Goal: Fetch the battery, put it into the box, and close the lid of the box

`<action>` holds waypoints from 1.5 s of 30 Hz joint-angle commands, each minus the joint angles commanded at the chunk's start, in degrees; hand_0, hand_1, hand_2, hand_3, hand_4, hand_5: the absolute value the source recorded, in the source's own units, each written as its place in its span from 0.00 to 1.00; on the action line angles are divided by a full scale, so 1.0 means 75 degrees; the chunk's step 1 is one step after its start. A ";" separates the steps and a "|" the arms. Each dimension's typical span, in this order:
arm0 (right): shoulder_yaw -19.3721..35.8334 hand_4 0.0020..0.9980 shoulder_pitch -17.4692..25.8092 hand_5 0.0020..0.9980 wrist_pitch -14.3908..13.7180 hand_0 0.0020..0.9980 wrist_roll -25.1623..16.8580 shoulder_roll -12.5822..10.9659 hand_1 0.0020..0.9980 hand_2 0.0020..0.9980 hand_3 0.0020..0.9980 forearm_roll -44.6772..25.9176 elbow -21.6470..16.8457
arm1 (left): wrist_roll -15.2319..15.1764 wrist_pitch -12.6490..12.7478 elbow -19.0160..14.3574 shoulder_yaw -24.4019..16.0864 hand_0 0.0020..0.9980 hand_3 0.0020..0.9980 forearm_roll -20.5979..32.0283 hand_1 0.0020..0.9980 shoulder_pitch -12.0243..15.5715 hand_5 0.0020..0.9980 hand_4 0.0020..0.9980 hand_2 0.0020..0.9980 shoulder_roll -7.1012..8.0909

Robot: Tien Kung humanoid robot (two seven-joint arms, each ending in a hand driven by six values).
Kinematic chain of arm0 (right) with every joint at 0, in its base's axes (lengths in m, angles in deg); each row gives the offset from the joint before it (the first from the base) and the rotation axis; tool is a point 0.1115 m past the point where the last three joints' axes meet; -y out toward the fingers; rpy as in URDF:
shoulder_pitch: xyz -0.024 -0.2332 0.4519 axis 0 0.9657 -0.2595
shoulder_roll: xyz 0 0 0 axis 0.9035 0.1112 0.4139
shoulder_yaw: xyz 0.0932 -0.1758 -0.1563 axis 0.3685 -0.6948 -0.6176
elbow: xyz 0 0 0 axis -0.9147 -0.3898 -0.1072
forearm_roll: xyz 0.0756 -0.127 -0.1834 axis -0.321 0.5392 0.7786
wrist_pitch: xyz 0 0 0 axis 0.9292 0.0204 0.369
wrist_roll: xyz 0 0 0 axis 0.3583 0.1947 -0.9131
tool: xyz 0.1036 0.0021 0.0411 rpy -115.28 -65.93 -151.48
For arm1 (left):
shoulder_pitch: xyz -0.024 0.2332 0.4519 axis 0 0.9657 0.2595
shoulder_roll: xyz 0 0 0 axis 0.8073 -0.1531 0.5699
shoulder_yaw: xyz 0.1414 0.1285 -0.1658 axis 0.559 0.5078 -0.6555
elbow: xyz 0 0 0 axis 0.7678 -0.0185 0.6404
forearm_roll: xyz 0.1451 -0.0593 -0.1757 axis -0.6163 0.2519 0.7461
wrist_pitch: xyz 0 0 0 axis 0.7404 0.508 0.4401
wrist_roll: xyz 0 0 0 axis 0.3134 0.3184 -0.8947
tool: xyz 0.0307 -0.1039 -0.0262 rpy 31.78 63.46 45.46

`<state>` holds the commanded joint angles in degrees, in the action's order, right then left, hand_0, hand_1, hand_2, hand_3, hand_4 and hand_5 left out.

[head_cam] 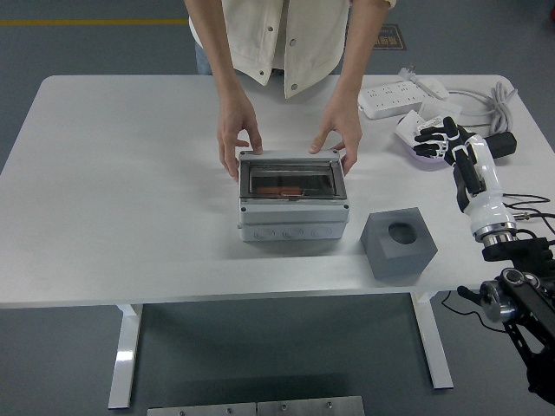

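Observation:
A grey box (pixel 293 198) with a clear lid stands at the table's middle, lid down. Something reddish, perhaps the battery (pixel 284 186), shows through the lid. A person at the far side rests both hands (pixel 236 143) on the box's back corners. My right hand (pixel 444 139) hovers at the right side of the table over a small pale dish (pixel 414 132), its black fingers spread and holding nothing. It is well apart from the box. My left arm is out of sight.
A dark grey foam cube (pixel 398 243) with a round hole sits right of the box near the front edge. A white power strip (pixel 392 98) and a coiled grey cable (pixel 499 93) lie at the back right. The table's (pixel 121 191) left half is bare.

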<state>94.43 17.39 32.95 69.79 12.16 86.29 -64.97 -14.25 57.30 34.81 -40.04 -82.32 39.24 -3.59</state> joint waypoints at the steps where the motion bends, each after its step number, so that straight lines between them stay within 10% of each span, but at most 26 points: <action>1: 0.0001 0.95 0.0000 0.89 0.0000 0.54 0.0006 0.0003 0.48 0.52 0.51 0.0016 -0.0010 | -0.0005 0.0002 0.0000 0.0015 0.64 0.63 0.0017 0.72 -0.0003 0.41 0.68 0.66 0.0002; 45: 0.0454 0.94 0.0109 0.88 -0.0041 0.55 0.0100 0.0034 0.48 0.53 0.51 0.0232 -0.0091 | -0.0012 0.0015 0.0000 0.0124 0.65 0.62 0.0111 0.72 -0.0006 0.41 0.68 0.66 -0.0001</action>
<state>97.83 18.20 32.64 70.53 12.42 88.03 -65.65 -14.34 57.41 34.81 -39.11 -81.49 39.19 -3.60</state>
